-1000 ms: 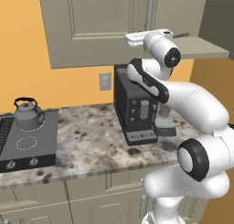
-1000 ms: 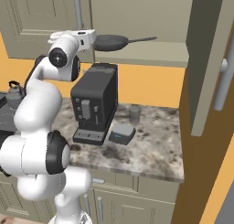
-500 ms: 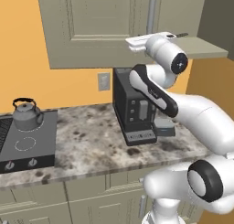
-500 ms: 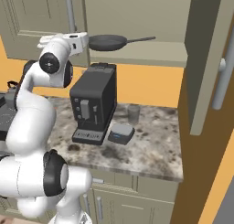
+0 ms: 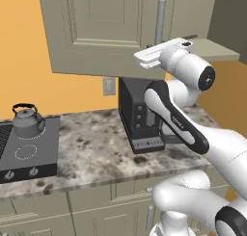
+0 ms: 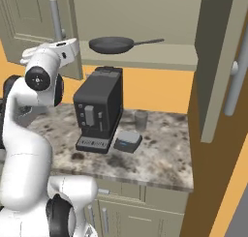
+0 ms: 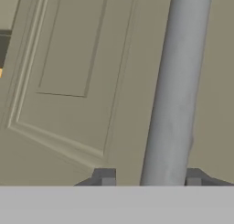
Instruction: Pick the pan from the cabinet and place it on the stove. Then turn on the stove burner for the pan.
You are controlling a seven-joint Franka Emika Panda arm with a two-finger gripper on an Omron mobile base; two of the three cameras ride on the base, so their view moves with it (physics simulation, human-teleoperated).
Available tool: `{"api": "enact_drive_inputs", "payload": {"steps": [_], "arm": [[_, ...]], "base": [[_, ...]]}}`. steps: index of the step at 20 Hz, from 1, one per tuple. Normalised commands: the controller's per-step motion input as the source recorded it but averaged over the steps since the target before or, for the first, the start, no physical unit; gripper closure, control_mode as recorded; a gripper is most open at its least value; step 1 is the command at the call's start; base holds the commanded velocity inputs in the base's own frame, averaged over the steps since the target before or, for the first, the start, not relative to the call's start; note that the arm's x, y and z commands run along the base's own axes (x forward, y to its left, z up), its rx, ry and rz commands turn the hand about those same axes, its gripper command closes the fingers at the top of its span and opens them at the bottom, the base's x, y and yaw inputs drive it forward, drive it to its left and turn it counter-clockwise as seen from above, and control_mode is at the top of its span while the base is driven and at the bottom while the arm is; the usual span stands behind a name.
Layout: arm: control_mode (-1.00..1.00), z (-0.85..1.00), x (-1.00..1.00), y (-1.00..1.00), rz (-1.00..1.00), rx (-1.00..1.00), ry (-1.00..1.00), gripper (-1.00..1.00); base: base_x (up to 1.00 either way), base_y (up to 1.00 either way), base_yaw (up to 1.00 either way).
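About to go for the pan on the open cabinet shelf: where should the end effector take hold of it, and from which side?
Grip the pan by its long thin handle, probably the easiest part to pinch. It lies about level along the cabinet shelf, pointing right in the right base view. Come in from the open front, jaws above and below the handle.

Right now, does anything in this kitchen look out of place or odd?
Nothing is spilled or broken. The pan sits level on the open cabinet shelf, the kettle upright on the stove. The claw straddles a door handle.
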Motion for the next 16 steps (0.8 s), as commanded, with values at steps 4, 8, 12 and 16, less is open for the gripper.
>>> {"api": "enact_drive_inputs", "payload": {"steps": [4, 8, 12, 16], "arm": [[-1.00, 0.00, -1.00, 1.00, 0.04, -0.08, 0.00, 1.00], [-1.00, -0.08, -1.00, 0.88, 0.04, -0.05, -0.02, 1.00], [-1.00, -0.12, -0.94, 0.40, 0.05, -0.02, -0.08, -1.00], [-1.00, 0.00, -0.92, -0.29, 0.00, 0.09, -0.10, -1.00]], "base": [[0.00, 0.00, 0.00], [0.00, 0.00, 0.00], [0.00, 0.00, 0.00], [0.00, 0.00, 0.00]]}}
